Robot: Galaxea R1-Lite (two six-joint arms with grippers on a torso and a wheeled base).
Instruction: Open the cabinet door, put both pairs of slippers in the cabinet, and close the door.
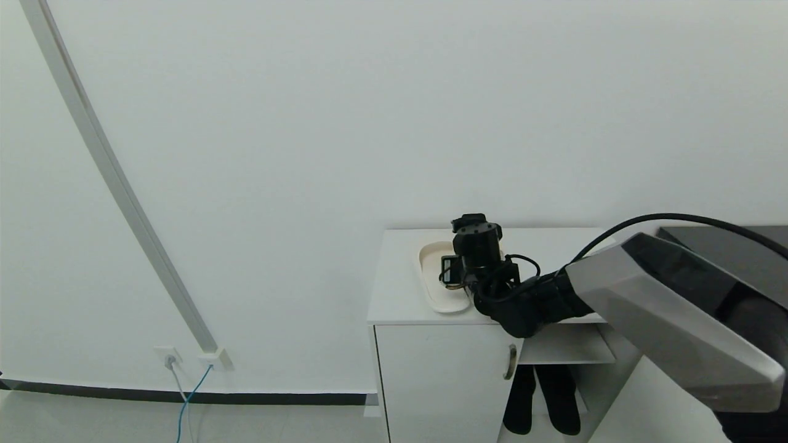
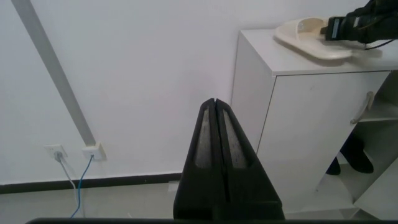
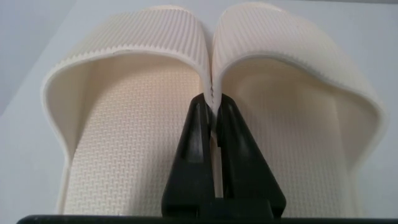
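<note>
Right pincer (image 3: 213,101) pinches cream slippers (image 3: 124,143) (atop cabinet (image 1: 397,289))

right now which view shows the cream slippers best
The right wrist view: the cream slippers lie side by side up close, the right gripper pinching their straps where they meet. The head view has the arm covering much of the pair on the cabinet; the left wrist view shows them far off, side-on.

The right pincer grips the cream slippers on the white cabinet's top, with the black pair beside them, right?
No: the head view shows the black pair of slippers down inside the white cabinet. The right pincer does grip the cream ribbed foam slippers on its top.
</note>
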